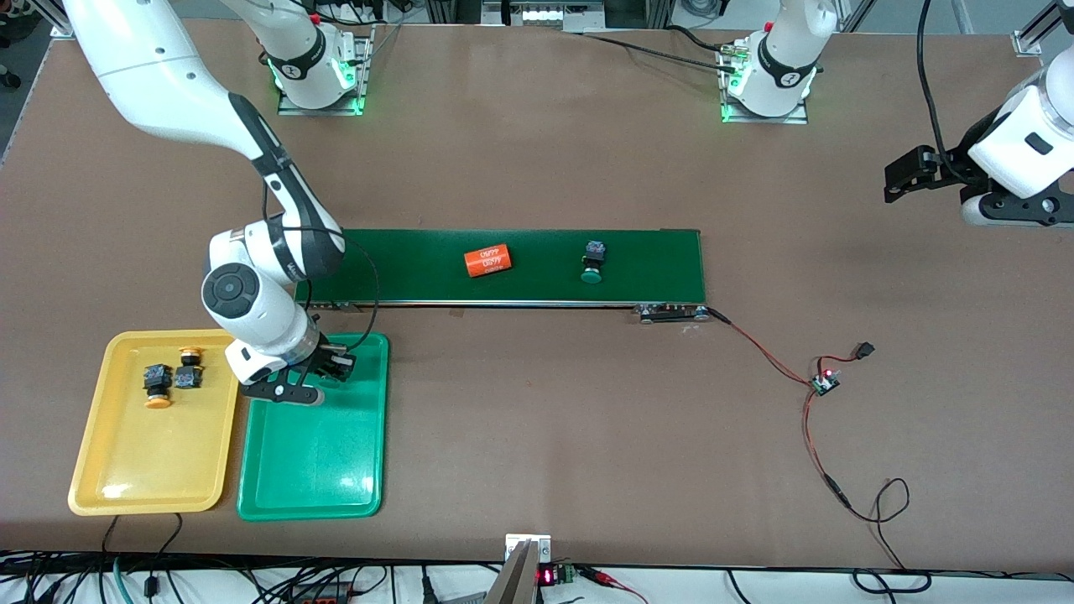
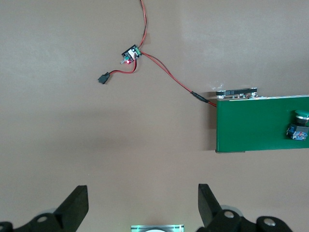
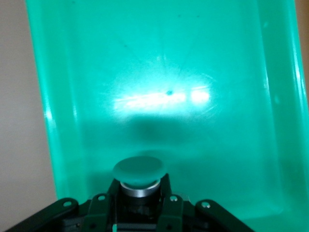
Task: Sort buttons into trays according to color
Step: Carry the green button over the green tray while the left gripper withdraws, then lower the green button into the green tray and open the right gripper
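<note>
Placing step: right gripper [image 1: 329, 369] over the green tray [image 1: 319, 470], jaws clamped on a green button [image 3: 140, 170]. Next: lower, release (two yellow buttons [image 1: 172, 379] already in the yellow tray [image 1: 126, 478]). Second green button [image 1: 593, 261] on the belt [image 1: 638, 252]. Left gripper [image 2: 142, 205] waiting, jaws wide, over bare desk [image 1: 545, 419].

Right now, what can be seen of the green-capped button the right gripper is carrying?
The green-capped button has a round, matte, slightly domed cap above a silvery collar and a dark body. The right gripper is shut on it, fingers clamping the body on both sides, with the cap pointing out ahead of the fingertips. It hangs over the green tray, above the tray's end nearest the conveyor belt, and casts a shadow on the glossy floor. It does not touch the tray.
</note>
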`<state>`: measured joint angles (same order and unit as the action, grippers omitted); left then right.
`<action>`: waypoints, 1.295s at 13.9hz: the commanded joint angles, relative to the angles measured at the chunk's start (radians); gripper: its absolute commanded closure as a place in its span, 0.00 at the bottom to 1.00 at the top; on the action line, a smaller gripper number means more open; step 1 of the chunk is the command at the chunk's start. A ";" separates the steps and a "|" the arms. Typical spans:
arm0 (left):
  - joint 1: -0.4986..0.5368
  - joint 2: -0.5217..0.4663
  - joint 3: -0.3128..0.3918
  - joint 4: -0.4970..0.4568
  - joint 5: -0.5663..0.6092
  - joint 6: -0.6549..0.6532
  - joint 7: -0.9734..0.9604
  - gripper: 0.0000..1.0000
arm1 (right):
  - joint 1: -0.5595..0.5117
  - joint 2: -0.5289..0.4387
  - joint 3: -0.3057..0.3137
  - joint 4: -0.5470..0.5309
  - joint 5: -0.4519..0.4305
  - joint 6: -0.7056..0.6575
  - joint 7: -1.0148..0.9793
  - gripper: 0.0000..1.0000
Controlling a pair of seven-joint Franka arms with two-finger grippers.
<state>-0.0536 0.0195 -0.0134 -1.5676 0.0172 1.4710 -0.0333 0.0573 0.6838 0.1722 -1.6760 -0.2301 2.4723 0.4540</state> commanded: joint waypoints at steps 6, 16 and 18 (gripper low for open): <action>0.000 0.000 0.009 -0.006 0.010 0.011 0.023 0.00 | -0.025 0.028 -0.013 0.016 0.011 0.037 -0.067 0.02; -0.003 0.003 0.007 -0.003 0.012 0.008 0.021 0.00 | -0.054 -0.453 0.107 -0.479 0.031 0.017 0.027 0.00; -0.002 0.003 0.003 -0.005 0.012 0.006 0.020 0.00 | -0.056 -0.544 0.197 -0.559 0.046 0.001 0.157 0.00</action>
<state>-0.0533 0.0244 -0.0096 -1.5710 0.0172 1.4743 -0.0323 0.0253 0.2804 0.2834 -2.0959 -0.1993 2.4840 0.5086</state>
